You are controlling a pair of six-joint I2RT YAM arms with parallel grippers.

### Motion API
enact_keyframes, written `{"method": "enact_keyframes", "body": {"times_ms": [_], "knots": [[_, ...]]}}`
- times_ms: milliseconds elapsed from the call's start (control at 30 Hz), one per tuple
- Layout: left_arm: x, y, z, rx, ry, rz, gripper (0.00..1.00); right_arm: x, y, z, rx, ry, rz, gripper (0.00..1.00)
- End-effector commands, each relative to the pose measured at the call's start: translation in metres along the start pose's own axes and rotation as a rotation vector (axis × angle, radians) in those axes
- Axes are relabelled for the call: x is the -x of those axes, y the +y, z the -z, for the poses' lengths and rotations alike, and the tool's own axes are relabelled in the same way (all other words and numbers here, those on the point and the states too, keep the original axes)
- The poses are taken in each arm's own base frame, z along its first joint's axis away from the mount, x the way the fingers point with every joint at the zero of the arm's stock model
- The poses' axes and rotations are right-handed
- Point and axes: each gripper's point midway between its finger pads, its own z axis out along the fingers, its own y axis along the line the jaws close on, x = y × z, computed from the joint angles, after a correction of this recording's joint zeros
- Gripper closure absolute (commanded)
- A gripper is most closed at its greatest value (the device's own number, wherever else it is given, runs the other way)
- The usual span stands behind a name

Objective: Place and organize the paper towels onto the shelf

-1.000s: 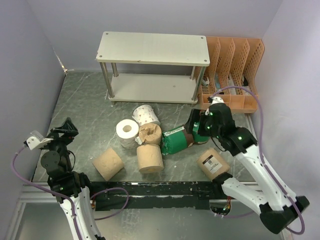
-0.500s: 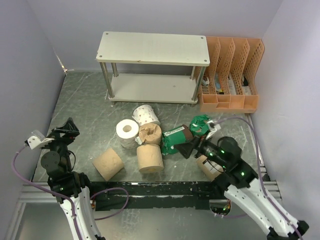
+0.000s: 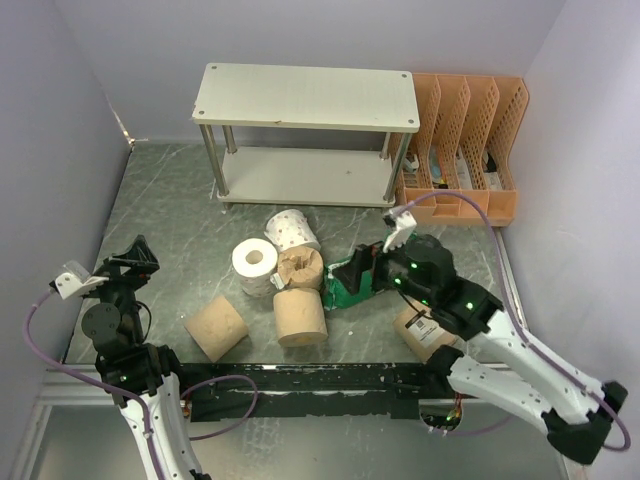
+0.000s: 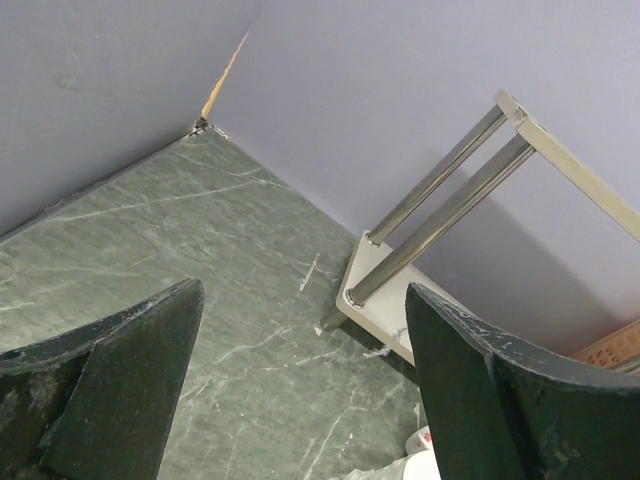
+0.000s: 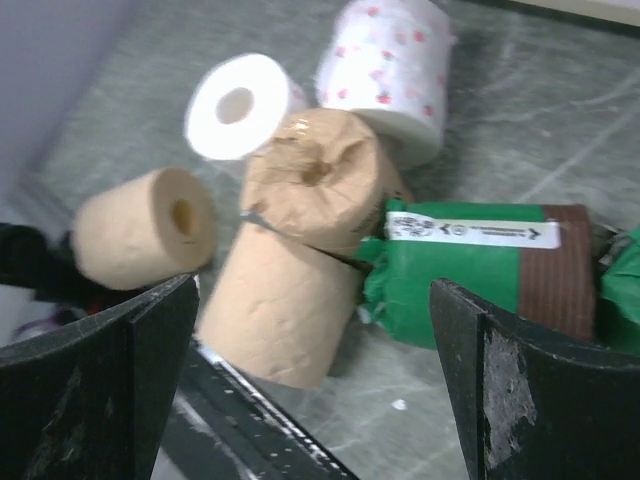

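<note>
Left gripper is held spread wide at near-left of desk, nothing gripped. Right gripper is also spread wide, aimed at green-wrapped roll, nothing gripped. Paper towels are clustered mid-desk, labelled roll apart at right. Shelf is set behind them.

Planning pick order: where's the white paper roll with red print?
Top view, table centre: the white red-printed roll lies nearest the off-white two-tier shelf, beside the plain white roll.

Noted ahead on my right: an orange perforated file rack, upright against the back wall, contents unclear. It stands on a dark green marbled table.
</note>
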Motion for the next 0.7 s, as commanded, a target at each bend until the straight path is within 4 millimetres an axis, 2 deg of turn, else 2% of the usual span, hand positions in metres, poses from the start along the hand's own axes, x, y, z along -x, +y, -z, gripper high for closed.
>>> {"method": "enact_keyframes", "body": {"times_ms": [0, 67, 167, 233, 267, 300, 333, 367, 433, 500, 567, 633, 667], "knots": [[0.006, -0.005, -0.001, -0.012, -0.014, 0.006, 0.06, -0.023, -0.041, -0.015, -0.317, 0.136, 0.194, 0.00], [0.006, -0.005, -0.004, 0.000, 0.002, 0.006, 0.06, -0.025, -0.034, -0.023, -0.430, 0.125, 0.344, 0.00], [0.004, -0.008, -0.014, 0.036, 0.105, -0.012, 0.06, -0.037, 0.012, -0.036, -0.400, 0.126, 0.543, 0.00], [0.010, -0.033, -0.027, -0.058, 0.258, -0.199, 0.06, -0.041, 0.039, -0.047, -0.323, 0.152, 0.590, 0.00], [0.011, -0.047, -0.034, -0.152, 0.362, -0.358, 0.06, -0.044, 0.048, -0.051, -0.292, 0.160, 0.603, 0.00], [0.032, -0.075, -0.038, -0.282, 0.425, -0.518, 0.06, -0.048, 0.058, -0.053, -0.241, 0.167, 0.614, 0.00], [0.033, -0.086, -0.044, -0.379, 0.521, -0.623, 0.06, -0.050, 0.066, -0.054, -0.193, 0.165, 0.616, 0.00], [0.034, -0.087, -0.050, -0.411, 0.615, -0.682, 0.06, -0.051, 0.073, -0.054, -0.153, 0.157, 0.612, 0.00], [0.046, -0.081, -0.063, -0.354, 0.720, -0.731, 0.06, -0.053, 0.089, -0.054, -0.061, 0.140, 0.591, 0.00], [0.064, -0.078, -0.064, -0.297, 0.703, -0.783, 0.06, -0.067, 0.098, -0.052, 0.024, 0.172, 0.594, 0.00], [0.085, -0.084, -0.059, -0.272, 0.587, -0.832, 0.06, -0.083, 0.104, -0.048, 0.080, 0.219, 0.613, 0.00], [0.107, -0.080, -0.052, -0.164, 0.476, -0.827, 0.06, -0.102, 0.103, -0.044, 0.087, 0.265, 0.663, 0.00], [0.116, -0.070, -0.049, -0.069, 0.441, -0.817, 0.06, -0.110, 0.100, -0.041, 0.072, 0.281, 0.695, 0.00]]}}
